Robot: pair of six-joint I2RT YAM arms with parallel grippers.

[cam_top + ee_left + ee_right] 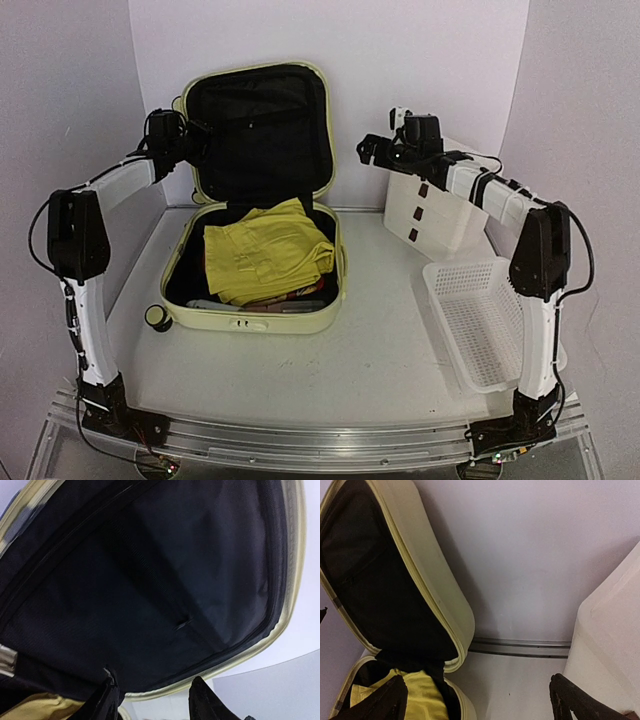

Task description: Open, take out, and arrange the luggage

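The pale yellow-green luggage (250, 320) lies open on the table. Its black-lined lid (258, 130) stands upright against the back wall. A folded yellow garment (265, 250) fills the lower half, with other items under it. My left gripper (195, 135) is at the lid's left edge. In the left wrist view the left gripper (152, 682) has its fingers apart, and the lid's rim (215, 667) runs across behind the gap. My right gripper (368, 150) hangs to the right of the lid, wide open and holding nothing. The right wrist view shows this gripper (477, 680), the lid (435, 580) and the garment (420, 695).
A white three-drawer box (430, 215) stands at the back right, close under my right arm, and its side (615, 640) shows in the right wrist view. A white mesh basket (480, 310) lies along the right side. A black caster wheel (157, 317) sticks out at the luggage's front left corner.
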